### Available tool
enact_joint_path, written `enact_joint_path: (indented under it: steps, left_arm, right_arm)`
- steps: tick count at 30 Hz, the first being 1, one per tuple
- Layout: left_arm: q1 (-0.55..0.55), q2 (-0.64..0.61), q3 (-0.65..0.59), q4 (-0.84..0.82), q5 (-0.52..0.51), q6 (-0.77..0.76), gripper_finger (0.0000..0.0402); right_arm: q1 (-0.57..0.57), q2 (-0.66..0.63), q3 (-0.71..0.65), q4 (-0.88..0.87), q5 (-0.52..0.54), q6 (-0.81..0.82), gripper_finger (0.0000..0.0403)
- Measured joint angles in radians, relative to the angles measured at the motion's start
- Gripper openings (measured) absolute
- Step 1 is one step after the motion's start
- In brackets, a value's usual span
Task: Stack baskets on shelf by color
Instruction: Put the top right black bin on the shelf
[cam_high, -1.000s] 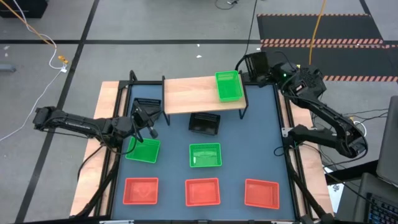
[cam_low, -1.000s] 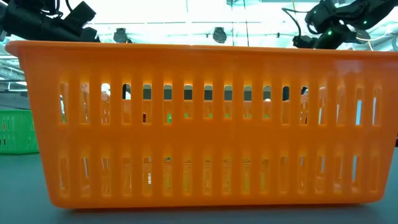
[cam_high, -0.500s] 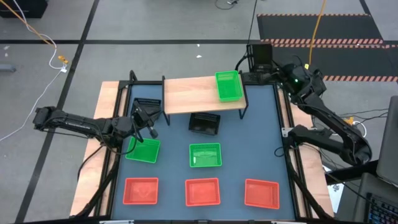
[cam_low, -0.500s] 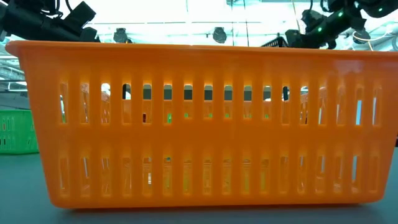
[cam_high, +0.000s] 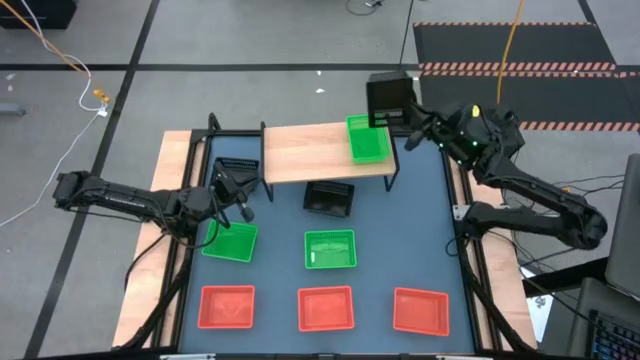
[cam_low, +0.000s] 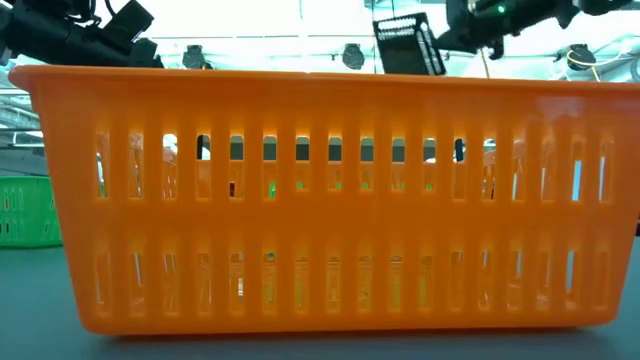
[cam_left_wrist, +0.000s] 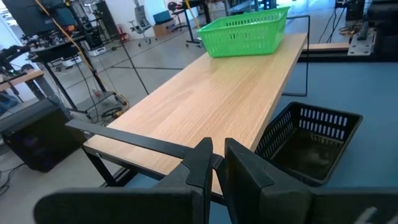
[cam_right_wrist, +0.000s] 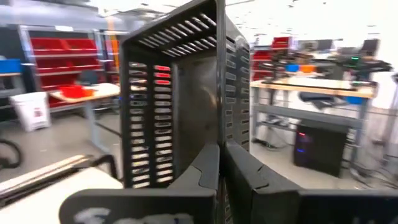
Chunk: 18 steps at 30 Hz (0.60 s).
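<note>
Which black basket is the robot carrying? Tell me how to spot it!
Find the wooden shelf at the table's far side, with a green basket on its right end. Just past that end, the right hand holds a black basket tipped in the air; the other black ones sit on the table.

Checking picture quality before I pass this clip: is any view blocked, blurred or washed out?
Low view: a red basket against the lens blocks nearly everything, backlit by bright windows. Right wrist view: motion-blurred, ceiling lights washed out, the black basket in the right gripper soft. High view: evenly lit, sharp. Left wrist view: clear on the shelf.
</note>
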Motion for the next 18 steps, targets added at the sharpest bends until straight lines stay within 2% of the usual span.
enact_joint_path:
  steps: [10, 18]
  left_arm:
    - [0.0, 0.0, 0.0, -0.004, 0.0, 0.0, 0.0047]
    - [0.0, 0.0, 0.0, -0.022, 0.0, -0.004, 0.0047]
  right_arm:
    - [0.198, 0.222, 0.214, -0.001, 0.077, -0.061, 0.0001]
    - [0.327, 0.42, 0.394, -0.002, 0.078, -0.068, 0.0002]
